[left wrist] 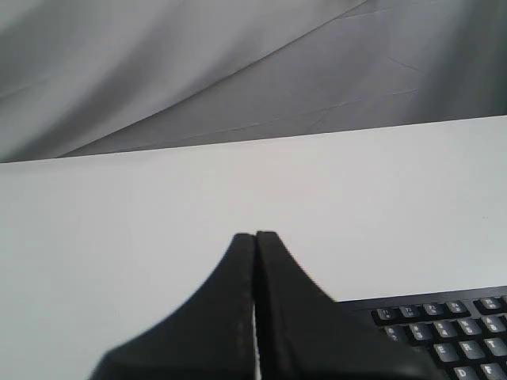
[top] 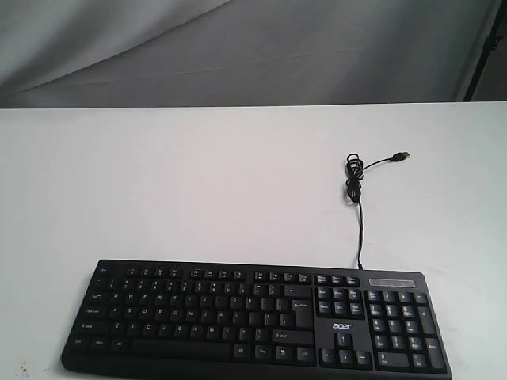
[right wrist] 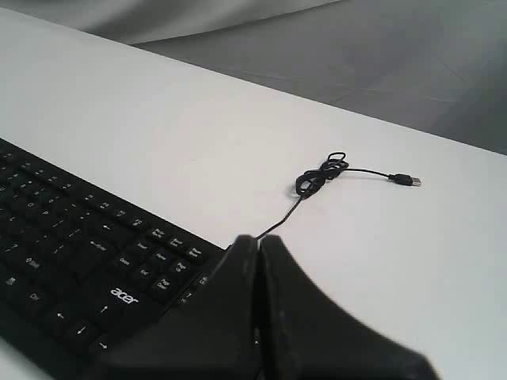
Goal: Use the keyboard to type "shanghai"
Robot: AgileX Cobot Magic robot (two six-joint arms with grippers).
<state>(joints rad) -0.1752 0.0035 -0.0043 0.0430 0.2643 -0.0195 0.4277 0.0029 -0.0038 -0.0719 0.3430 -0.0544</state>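
Left gripper (left wrist: 255, 237): clenched, black fingers (left wrist: 230, 317) pressed flat together, no gap, nothing between them. Its wrist cam shows it against the bare white table (top: 198, 182), with the keyboard's top-row keys just beside the fingers. Can't tell its height over the table. It doesn't appear in the exterior view.

Keyboard (top: 238, 317): flat on the table along the bottom of the exterior frame, running from lower left almost to lower right. The frame's bottom edge cuts off its near edge. Black with white legends, main key block on the left, number pad (top: 400, 328) at the right end. The acer logo (top: 341, 326) sits between the two, above the arrow keys.

Cable (top: 360, 229): thin and black. It leaves the keyboard's back edge right of centre, by the number pad, and runs up the frame to a loose bundled coil (top: 352, 186). From the coil a short tail goes up and right to the USB plug (top: 402, 156), which lies loose on the table.

Grey cloth backdrop (top: 238, 47) spans the top of the frame behind the table's far edge.

Right gripper (right wrist: 258, 240): clenched the same way, fingers together, gripping nothing. Its wrist cam shows the fingers overlapping the keyboard's number-pad end, near where the cable comes out. It doesn't touch the keys. It doesn't appear in the exterior view either.
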